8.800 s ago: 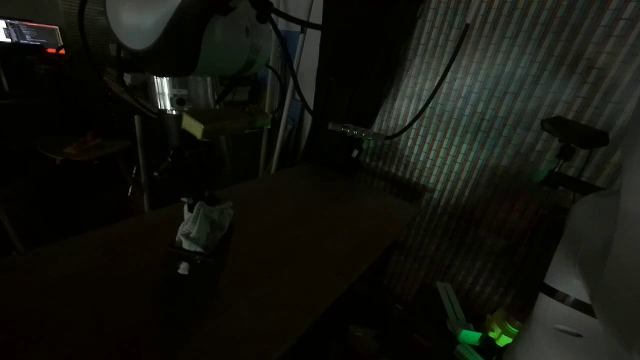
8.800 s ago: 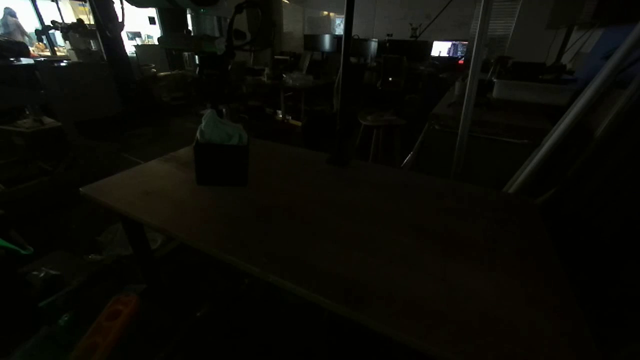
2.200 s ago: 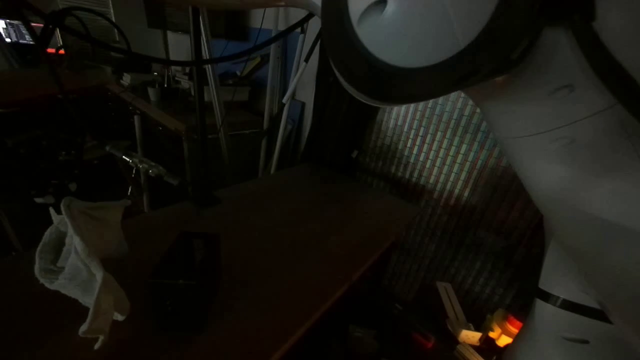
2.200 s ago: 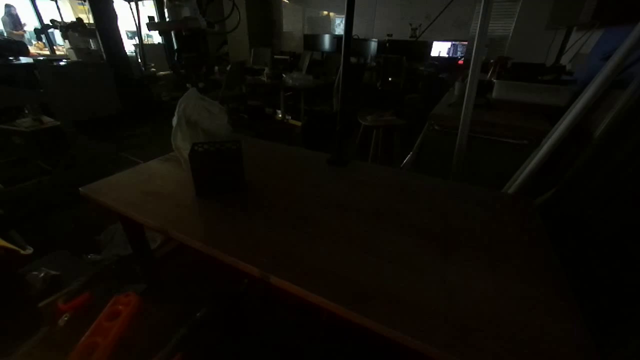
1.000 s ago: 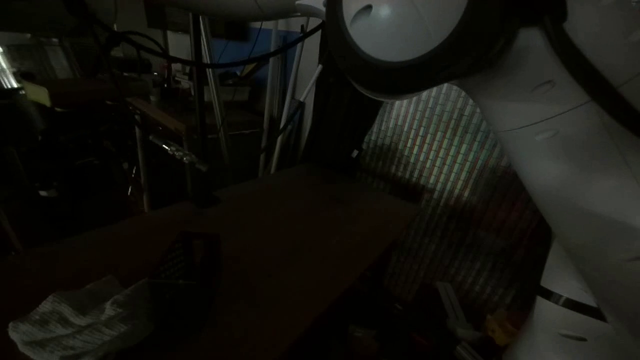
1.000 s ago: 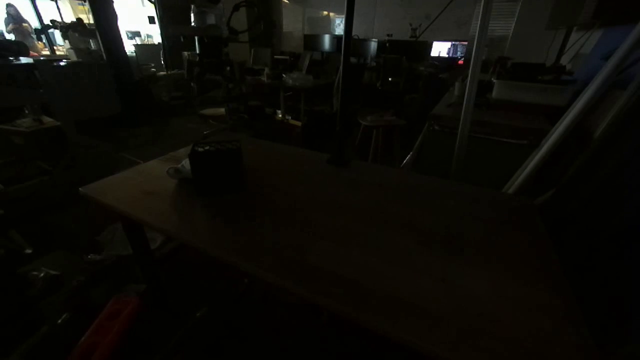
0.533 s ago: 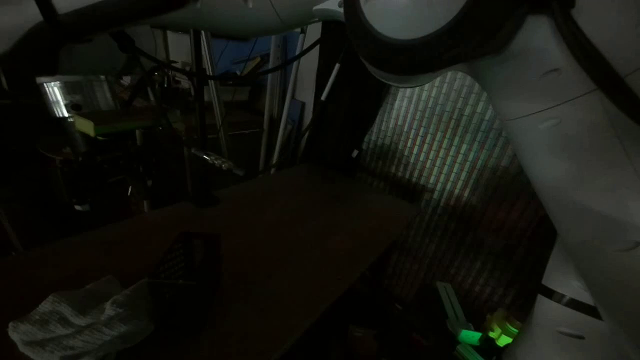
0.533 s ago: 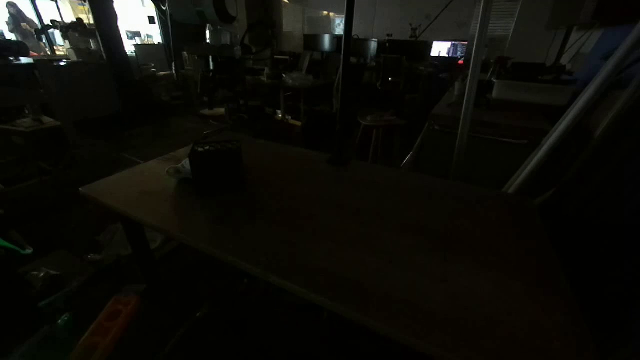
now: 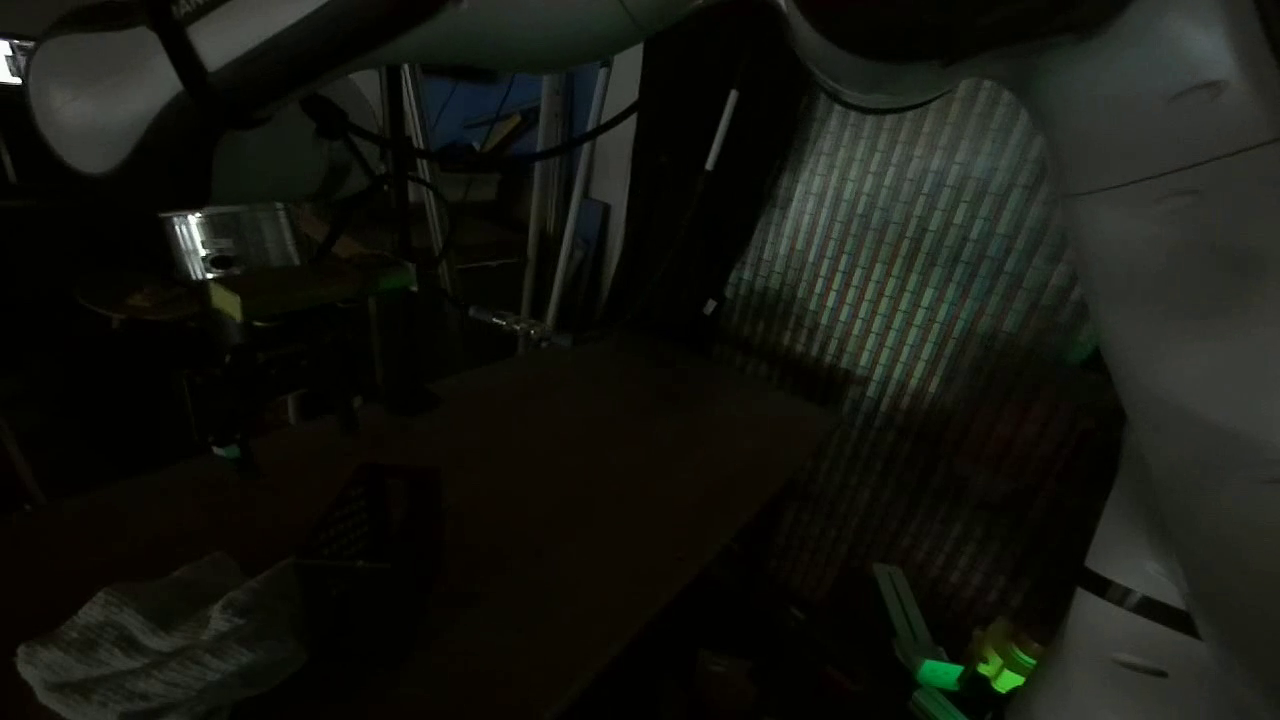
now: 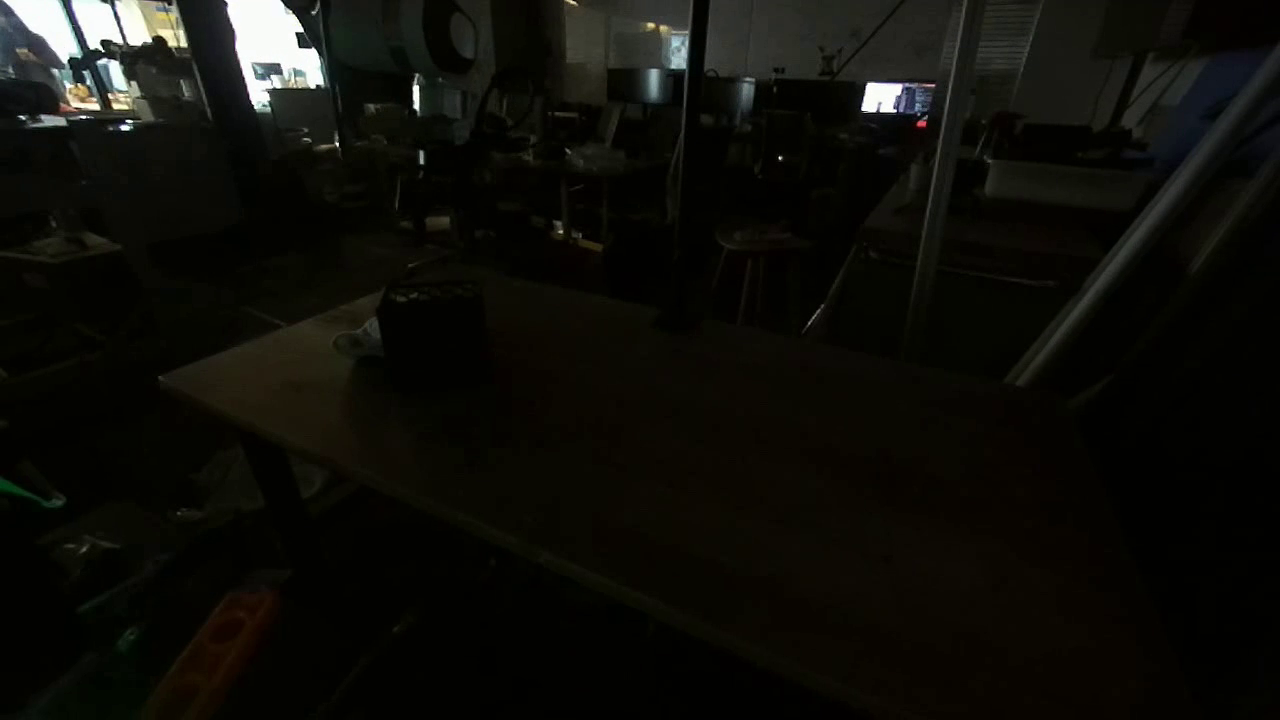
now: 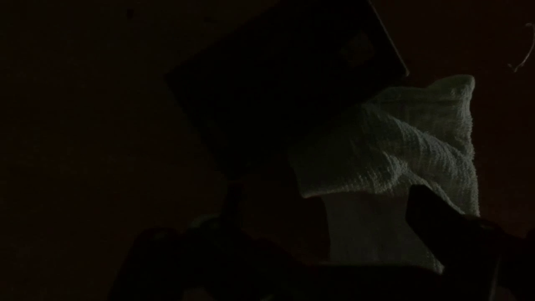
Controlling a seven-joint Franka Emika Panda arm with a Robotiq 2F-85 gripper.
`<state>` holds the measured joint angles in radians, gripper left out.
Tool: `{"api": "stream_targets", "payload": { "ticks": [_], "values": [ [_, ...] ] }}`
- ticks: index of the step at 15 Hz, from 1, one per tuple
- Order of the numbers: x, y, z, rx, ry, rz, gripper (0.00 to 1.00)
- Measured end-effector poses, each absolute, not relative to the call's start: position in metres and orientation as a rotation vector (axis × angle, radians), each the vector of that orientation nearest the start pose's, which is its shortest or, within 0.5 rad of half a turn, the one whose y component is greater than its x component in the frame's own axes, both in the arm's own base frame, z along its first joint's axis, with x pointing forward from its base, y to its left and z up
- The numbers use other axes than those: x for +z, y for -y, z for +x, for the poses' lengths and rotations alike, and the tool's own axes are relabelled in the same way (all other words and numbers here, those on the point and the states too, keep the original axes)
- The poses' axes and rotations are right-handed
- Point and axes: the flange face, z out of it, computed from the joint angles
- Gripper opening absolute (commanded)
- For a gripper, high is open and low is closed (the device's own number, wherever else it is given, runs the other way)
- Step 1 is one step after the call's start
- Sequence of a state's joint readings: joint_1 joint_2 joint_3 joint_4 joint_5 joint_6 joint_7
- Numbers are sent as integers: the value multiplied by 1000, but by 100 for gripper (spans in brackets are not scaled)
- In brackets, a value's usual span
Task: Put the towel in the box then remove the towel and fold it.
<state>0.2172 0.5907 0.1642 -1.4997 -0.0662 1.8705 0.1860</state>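
Towel [image 9: 165,645] lies rumpled on the surface [image 9: 590,500], just beside the box [image 10: 435,340], which hides most of it in an exterior view. Of the task's 3 steps, I judge 2 done, putting in and taking out, since the towel lies outside the box; 1 is left, the fold, as the towel is creased and bunched with no neat fold. The gripper [image 11: 325,187] hangs clear of the towel, jaws spread wide and holding nothing. The box stands upright in both exterior views, with no towel showing above its rim. Its inside is nearly black in this poor light, so what, if anything, it holds is hard to say.
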Motion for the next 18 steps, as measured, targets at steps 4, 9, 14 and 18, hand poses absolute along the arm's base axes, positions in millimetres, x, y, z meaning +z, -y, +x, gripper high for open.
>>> {"api": "stream_targets", "payload": {
  "ticks": [4, 9, 14, 18],
  "values": [
    [319, -251, 609, 358, 87, -3199, 100],
    [316, -277, 575, 379, -23, -3235, 100],
    [308, -271, 558, 336, -66, -3237, 100],
    [298, -252, 553, 294, -103, -3230, 100]
  ]
}}
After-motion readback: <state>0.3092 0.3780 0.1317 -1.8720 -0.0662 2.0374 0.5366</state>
